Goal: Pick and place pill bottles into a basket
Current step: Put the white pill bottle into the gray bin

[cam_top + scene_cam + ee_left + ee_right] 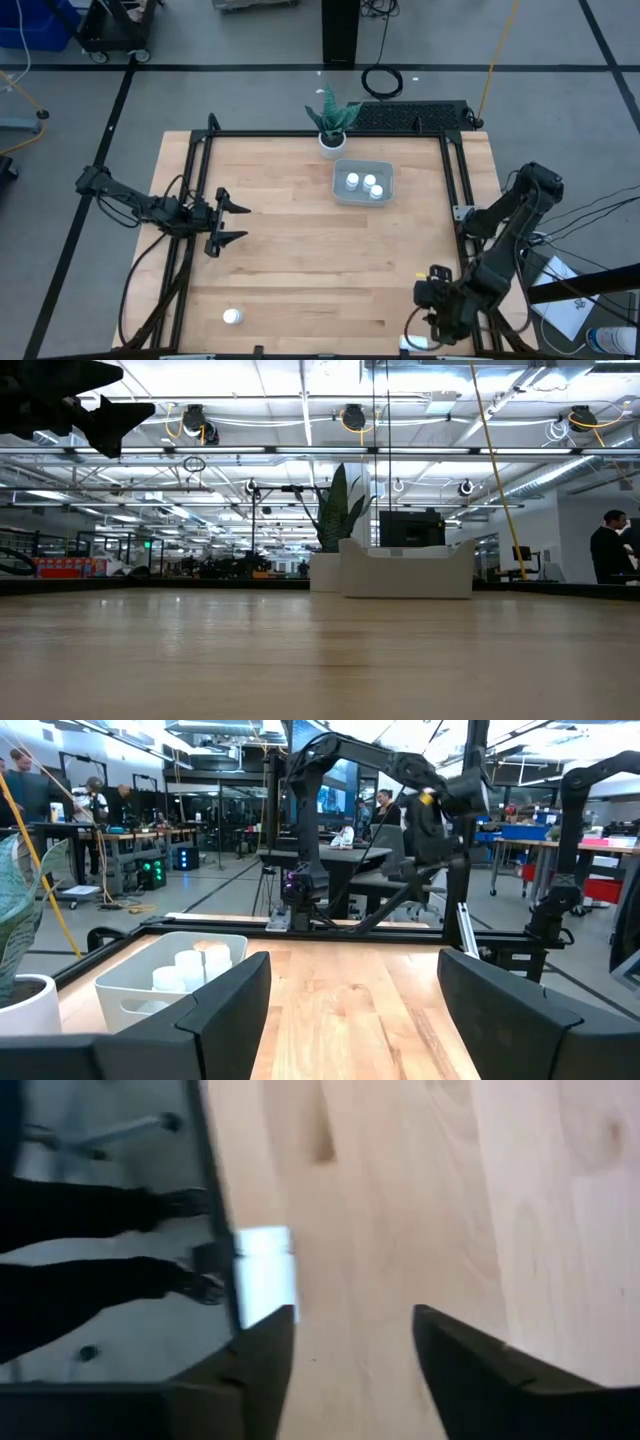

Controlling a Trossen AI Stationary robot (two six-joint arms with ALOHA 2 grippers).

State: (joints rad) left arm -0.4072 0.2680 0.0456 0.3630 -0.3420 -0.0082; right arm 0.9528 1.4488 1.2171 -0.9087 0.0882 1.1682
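The pale basket point(362, 182) stands at the table's far middle with three white pill bottles point(364, 184) upright in it; it also shows in the left wrist view point(140, 982) and the low view point(405, 570). One more bottle point(232, 316) stands on the table at the near left. A small white thing, perhaps a bottle point(263, 1276), lies at the table's near edge point(415, 342). My left gripper point(244, 223) is open and empty above the table's left side, pointing across toward the right side. My right gripper point(355, 1330) is open and empty, well above the table at the near right point(428, 322), just short of that white thing.
A white plant pot with green leaves point(331, 138) stands just behind the basket. A black frame rail point(330, 133) borders the table. A person's dark legs point(90, 1270) show on the floor past the near edge.
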